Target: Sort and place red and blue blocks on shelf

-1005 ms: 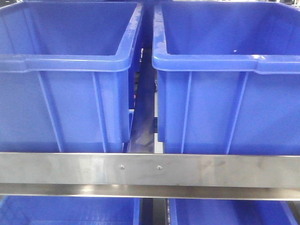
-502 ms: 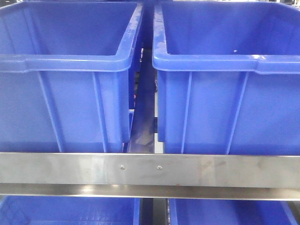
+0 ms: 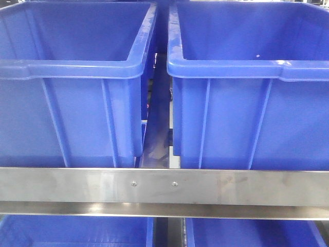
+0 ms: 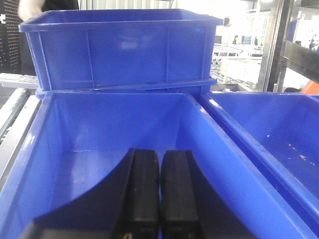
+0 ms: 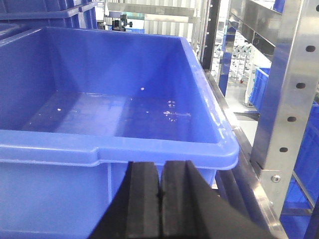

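1. Black fingers of the left hand [image 4: 159, 194] are pressed together with nothing between them, hanging over the open left bin [image 4: 45, 164].
2. The right hand [image 5: 160, 199] is likewise closed and bare, just short of the right bin [image 5: 164, 149].
3. Beyond, the shelf rail [image 3: 164, 186] crosses in front of both bins.
4. Neither the red nor the blue block shows in any view, so no block appears to be in hand; the next move likely calls for finding one.

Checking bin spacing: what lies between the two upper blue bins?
Front view: only a narrow open gap separates the left bin from the right bin, showing shelf parts behind. No blocks there.
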Motion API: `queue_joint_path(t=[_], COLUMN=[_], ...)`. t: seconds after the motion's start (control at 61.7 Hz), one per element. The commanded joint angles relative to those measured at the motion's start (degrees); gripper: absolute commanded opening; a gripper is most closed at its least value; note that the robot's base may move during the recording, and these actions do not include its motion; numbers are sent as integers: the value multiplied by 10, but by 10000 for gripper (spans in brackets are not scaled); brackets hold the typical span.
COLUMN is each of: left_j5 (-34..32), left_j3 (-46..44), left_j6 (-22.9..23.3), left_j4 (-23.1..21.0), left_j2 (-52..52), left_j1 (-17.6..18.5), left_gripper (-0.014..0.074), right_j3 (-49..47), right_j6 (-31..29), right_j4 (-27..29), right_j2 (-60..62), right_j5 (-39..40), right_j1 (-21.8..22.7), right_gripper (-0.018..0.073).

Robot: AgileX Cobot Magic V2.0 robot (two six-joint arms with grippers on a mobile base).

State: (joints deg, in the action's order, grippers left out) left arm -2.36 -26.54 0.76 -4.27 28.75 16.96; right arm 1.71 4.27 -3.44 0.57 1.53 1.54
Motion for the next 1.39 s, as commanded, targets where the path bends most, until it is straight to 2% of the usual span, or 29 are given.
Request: queue_joint_path(t=[0.0, 0.13, 0.211, 0.356, 0.502, 0.729, 0.956, 1.005, 1.086, 1.377], left_j5=[-50, -45, -53, -91, -95, -81, -80, -28, 7, -12], left_j3=[-17, -17, -8, 40, 112, 216, 286, 285, 286, 286], left_j6=[7, -8, -32, -36, -36, -22, -22, -17, -4, -4], left_j4=[-1, 14, 14, -1, -1, -1, -1, -1, -1, 0], left_j2=[3, 2, -4, -14, -68, -191, -266, -285, -303, -302], left_j1=[4, 0, -21, -71, -98, -113, -122, -122, -122, -122], left_gripper=[125, 127, 126, 126, 126, 126, 126, 125, 125, 125], right_j3=[-12, -12, -12, -12, -12, -12, -12, -12, -12, -12], right_j6=[1, 1, 1, 1, 1, 1, 1, 1, 1, 1], right_j4=[1, 1, 1, 1, 1, 1, 1, 1, 1, 1], right_j2=[12, 12, 12, 12, 12, 12, 12, 12, 12, 11], right_j5=[55, 55, 55, 55, 55, 55, 55, 55, 55, 55], right_j1=[0, 0, 0, 0, 0, 0, 0, 0, 0, 0], right_gripper=[49, 49, 49, 49, 49, 49, 49, 49, 49, 49])
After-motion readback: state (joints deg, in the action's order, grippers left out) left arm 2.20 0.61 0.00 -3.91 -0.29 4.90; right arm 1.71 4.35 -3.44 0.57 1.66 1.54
